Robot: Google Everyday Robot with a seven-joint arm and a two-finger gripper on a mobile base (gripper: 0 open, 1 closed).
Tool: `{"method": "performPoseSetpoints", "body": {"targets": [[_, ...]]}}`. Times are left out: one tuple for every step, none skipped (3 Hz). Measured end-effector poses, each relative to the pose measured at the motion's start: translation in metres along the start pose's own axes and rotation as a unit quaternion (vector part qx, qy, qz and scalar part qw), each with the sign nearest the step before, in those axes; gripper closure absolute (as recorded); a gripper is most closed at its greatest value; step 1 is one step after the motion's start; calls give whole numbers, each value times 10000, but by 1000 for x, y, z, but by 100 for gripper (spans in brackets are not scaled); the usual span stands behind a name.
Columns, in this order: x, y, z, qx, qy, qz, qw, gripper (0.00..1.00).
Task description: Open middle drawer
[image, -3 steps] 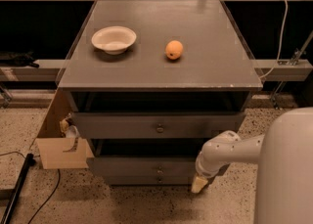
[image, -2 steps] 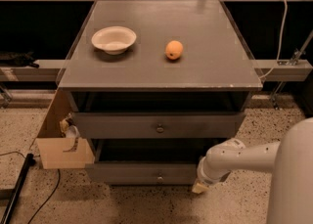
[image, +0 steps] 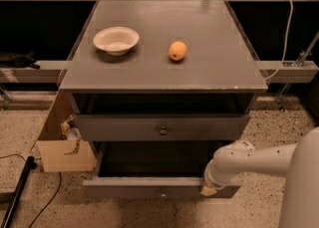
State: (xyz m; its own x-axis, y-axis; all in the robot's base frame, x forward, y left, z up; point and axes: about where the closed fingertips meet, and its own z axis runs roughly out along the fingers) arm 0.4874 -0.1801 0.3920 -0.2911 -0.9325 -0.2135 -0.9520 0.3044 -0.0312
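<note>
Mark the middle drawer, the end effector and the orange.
middle drawer (image: 124, 188), camera view, front panel left of knob
end effector (image: 208, 190), camera view, tip at drawer front's right end
orange (image: 177, 51), camera view, its centre

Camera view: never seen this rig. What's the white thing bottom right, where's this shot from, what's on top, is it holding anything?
The white thing is a robot: its rounded body fills the lower right corner, and one arm reaches left from it. The arm ends in a two-finger gripper, its hand.

There is one picture, looking down at the front of a grey cabinet. Where the camera is mounted is not known.

On the cabinet's top lie a white bowl and, to its right, an orange, well apart from each other.

Below the top, two drawer fronts show, each with a small knob. The lower one is the middle drawer, which stands pulled out with a dark inside. The gripper sits at the right end of its front. Whether it grips anything cannot be told.

A cardboard box stands on the floor to the left.
</note>
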Motion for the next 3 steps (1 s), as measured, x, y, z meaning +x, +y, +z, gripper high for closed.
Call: {"method": "performPoseSetpoints", "body": {"targets": [[0, 0, 0, 0, 0, 0, 10000, 13], [0, 0, 0, 0, 0, 0, 10000, 0], [1, 3, 2, -11, 15, -28, 10000, 0]]}}
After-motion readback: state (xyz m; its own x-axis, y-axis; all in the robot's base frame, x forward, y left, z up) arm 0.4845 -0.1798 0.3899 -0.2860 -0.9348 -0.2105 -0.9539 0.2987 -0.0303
